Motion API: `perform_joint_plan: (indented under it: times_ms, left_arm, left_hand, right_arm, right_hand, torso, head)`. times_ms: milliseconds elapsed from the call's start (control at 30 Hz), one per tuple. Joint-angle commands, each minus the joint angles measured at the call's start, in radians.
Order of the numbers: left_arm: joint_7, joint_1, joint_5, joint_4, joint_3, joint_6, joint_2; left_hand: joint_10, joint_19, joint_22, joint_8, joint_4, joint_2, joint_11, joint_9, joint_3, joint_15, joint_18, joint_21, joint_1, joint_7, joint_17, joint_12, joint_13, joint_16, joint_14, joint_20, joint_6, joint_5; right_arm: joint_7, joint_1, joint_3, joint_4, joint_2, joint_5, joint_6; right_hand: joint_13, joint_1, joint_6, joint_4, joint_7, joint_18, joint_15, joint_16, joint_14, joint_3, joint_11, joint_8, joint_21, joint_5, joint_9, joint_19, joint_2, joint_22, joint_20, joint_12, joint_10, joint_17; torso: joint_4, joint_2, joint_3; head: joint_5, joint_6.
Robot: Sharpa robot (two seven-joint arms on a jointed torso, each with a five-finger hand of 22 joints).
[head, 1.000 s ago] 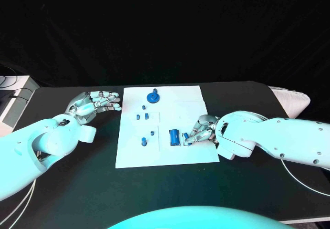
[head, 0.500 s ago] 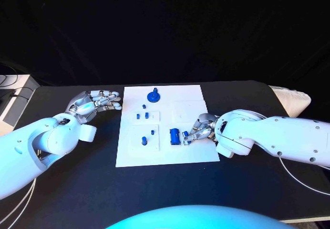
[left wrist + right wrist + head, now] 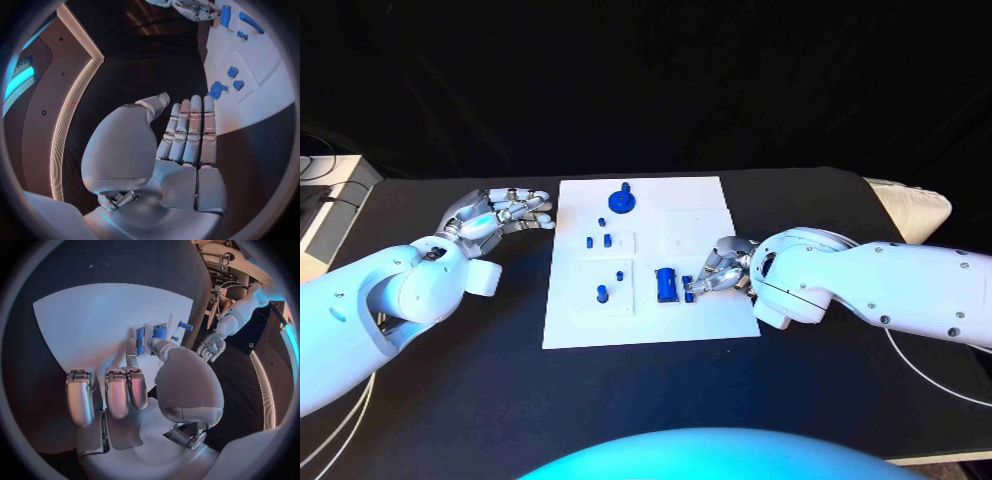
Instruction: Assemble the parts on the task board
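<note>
The white task board (image 3: 646,320) lies mid-table, also seen as task board (image 3: 87,315) and task board (image 3: 262,95). On it are a round blue part (image 3: 622,204), several small blue parts (image 3: 597,241) and a blue block (image 3: 666,285). My right hand (image 3: 723,268) is held over the board's right half. Its thumb and one finger pinch a small blue part (image 3: 688,290) beside the block, while the other fingers (image 3: 115,392) are curled in. My left hand (image 3: 499,215) lies off the board's left edge, its fingers (image 3: 190,130) straight and holding nothing.
A pale device (image 3: 336,200) stands at the table's left edge and a white padded object (image 3: 917,212) at its right. Bare black table (image 3: 646,400) stretches in front of the board.
The right hand has stayed beside the blue block with the small part at its fingertips. The left hand has not moved.
</note>
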Motion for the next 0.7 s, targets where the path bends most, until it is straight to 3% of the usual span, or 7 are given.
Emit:
perform_joint_plan:
  times_ms: [33,400,500,567,700]
  left_arm:
    - [0.005,0.0,0.004,0.002,0.001,0.016,0.002]
    - [0.005,0.0,0.004,0.001,0.001,0.015,0.003]
    - [0.005,0.0,0.004,0.001,0.001,0.015,0.003]
    - [0.006,0.0,0.004,0.0,0.001,0.015,0.004]
    - [0.009,0.0,0.004,0.001,0.001,0.014,0.005]
  left_hand:
    - [0.003,0.004,-0.002,-0.007,0.003,-0.003,0.003,-0.002,0.002,0.003,0.002,-0.007,0.002,0.009,0.002,-0.004,-0.001,-0.008,-0.004,0.005,0.0,0.002]
    - [0.003,0.004,-0.002,-0.007,0.003,-0.003,0.003,-0.002,0.002,0.003,0.002,-0.007,0.002,0.009,0.002,-0.004,-0.001,-0.008,-0.004,0.005,0.0,0.002]
    - [0.003,0.004,-0.002,-0.007,0.003,-0.003,0.003,-0.002,0.002,0.003,0.002,-0.007,0.002,0.009,0.002,-0.004,-0.001,-0.008,-0.004,0.005,0.0,0.002]
    - [0.002,0.004,-0.003,-0.008,0.003,-0.003,0.004,-0.002,0.002,0.003,0.002,-0.008,0.002,0.009,0.003,-0.006,-0.001,-0.009,-0.004,0.005,-0.001,0.002]
    - [0.002,0.004,-0.003,-0.008,0.003,-0.003,0.004,-0.002,0.002,0.003,0.002,-0.008,0.002,0.009,0.003,-0.006,-0.001,-0.009,-0.004,0.005,-0.001,0.002]
  right_arm:
    - [0.006,-0.001,0.0,0.005,0.001,-0.012,0.024]
    - [0.019,-0.002,0.0,0.006,-0.003,-0.034,0.012]
    - [0.027,-0.003,0.0,0.005,-0.007,-0.058,0.011]
    - [0.031,-0.004,0.0,0.005,-0.008,-0.08,0.011]
    - [0.045,-0.005,0.0,-0.001,-0.013,-0.104,0.0]
  right_hand:
    - [0.263,-0.006,0.006,0.002,0.0,0.0,-0.005,0.0,0.103,-0.01,-0.005,0.005,-0.004,-0.004,-0.002,0.098,-0.006,0.254,-0.007,0.005,0.106,0.252]
    - [0.263,0.014,0.005,0.002,-0.002,0.0,-0.006,0.0,0.103,-0.022,-0.006,0.006,-0.005,-0.017,-0.003,0.098,-0.002,0.254,-0.008,0.005,0.106,0.252]
    - [0.263,0.059,0.008,-0.017,-0.005,-0.001,-0.008,0.0,0.103,-0.027,-0.008,0.01,-0.004,-0.062,-0.003,0.098,0.003,0.254,-0.009,0.005,0.106,0.252]
    - [0.263,0.107,0.015,-0.037,-0.01,-0.001,-0.011,0.0,0.103,-0.029,-0.012,0.018,-0.003,-0.168,-0.003,0.098,0.008,0.255,-0.011,0.005,0.106,0.253]
    - [0.263,0.115,0.014,-0.039,-0.01,0.0,-0.011,0.0,0.103,-0.032,-0.012,0.018,-0.004,-0.183,-0.004,0.098,0.007,0.254,-0.012,0.005,0.106,0.252]
  torso:
    - [0.0001,0.0,-0.0001]
    - [0.0004,-0.001,-0.0003]
    - [0.0002,-0.001,0.0003]
    - [-0.0004,-0.001,0.0006]
    - [-0.0005,-0.002,-0.0001]
  head:
    - [0.001,-0.002]
    - [0.001,-0.001]
    - [0.001,-0.001]
    - [0.0,0.001]
    - [0.0,0.004]
